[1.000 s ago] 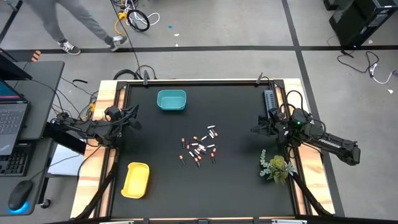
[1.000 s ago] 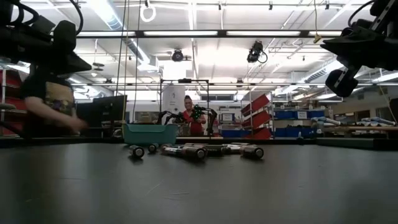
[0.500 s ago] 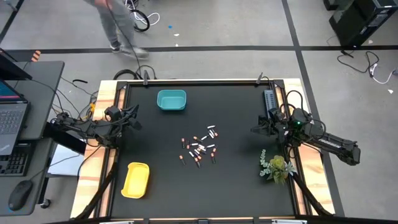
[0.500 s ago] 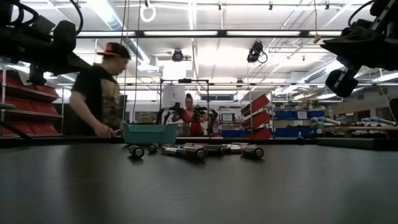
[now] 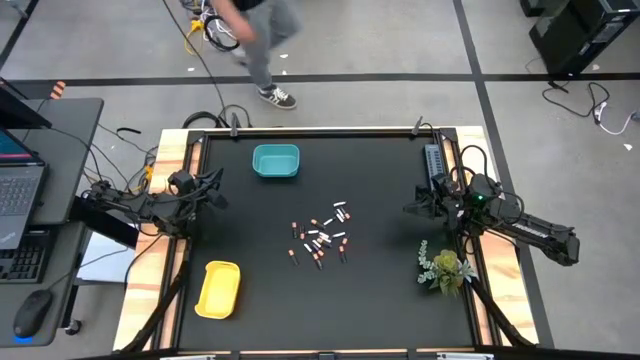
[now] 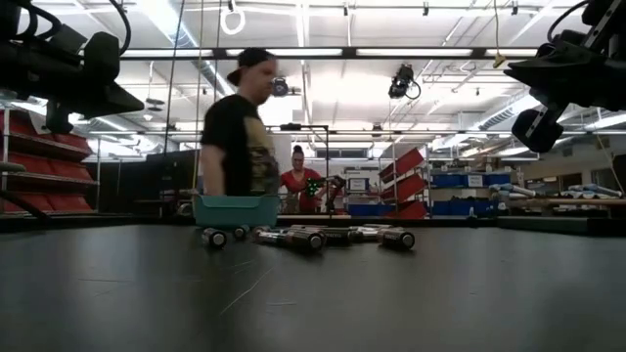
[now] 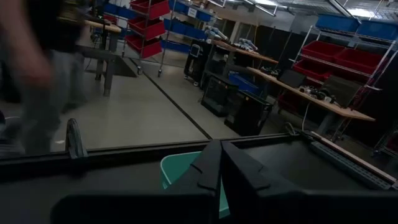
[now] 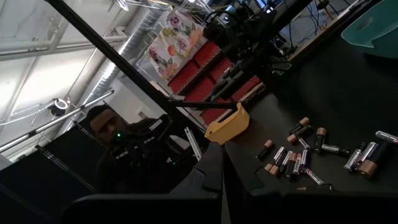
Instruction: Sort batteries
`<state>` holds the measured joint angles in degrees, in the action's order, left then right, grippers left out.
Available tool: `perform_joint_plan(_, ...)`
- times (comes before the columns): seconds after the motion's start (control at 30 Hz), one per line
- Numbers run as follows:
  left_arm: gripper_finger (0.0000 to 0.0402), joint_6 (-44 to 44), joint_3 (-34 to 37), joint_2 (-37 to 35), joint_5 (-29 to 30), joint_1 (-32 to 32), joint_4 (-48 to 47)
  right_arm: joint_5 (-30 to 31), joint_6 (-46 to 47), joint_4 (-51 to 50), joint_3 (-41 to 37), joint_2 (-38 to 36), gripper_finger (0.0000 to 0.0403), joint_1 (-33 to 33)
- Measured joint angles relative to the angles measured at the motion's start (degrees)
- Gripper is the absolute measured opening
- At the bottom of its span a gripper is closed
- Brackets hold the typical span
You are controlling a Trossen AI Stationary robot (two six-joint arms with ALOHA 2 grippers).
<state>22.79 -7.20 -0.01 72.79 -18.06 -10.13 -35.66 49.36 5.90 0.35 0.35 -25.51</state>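
Note:
Several small batteries (image 5: 320, 238), whitish-silver and red/dark, lie scattered on the middle of the black table; they also show in the low view (image 6: 308, 236) and the right wrist view (image 8: 311, 155). A teal bin (image 5: 276, 162) stands near the far edge, and a yellow bin (image 5: 218, 289) near the near left corner. My left gripper (image 5: 215, 190) hovers shut over the table's left edge, well left of the batteries. My right gripper (image 5: 410, 208) hovers shut near the right edge. In each wrist view the fingers meet, the left gripper (image 7: 219, 165) and the right gripper (image 8: 221, 165). Neither touches anything.
A grey ribbed strip (image 5: 433, 165) lies along the right edge, and a small green plant (image 5: 445, 268) stands near the right arm. A person (image 5: 255, 40) walks on the floor beyond the far edge. A laptop desk (image 5: 30, 200) stands left of the table.
The person beyond the far edge has walked from the left toward the right. Both arms and the batteries have kept still.

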Motion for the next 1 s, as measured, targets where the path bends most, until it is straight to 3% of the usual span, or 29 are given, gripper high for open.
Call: perform_joint_plan(1.0,0.0025,-4.5,0.2,0.0,-0.2,0.1,-4.2,0.0,0.0,0.0,0.0,0.0,0.0003,0.0)
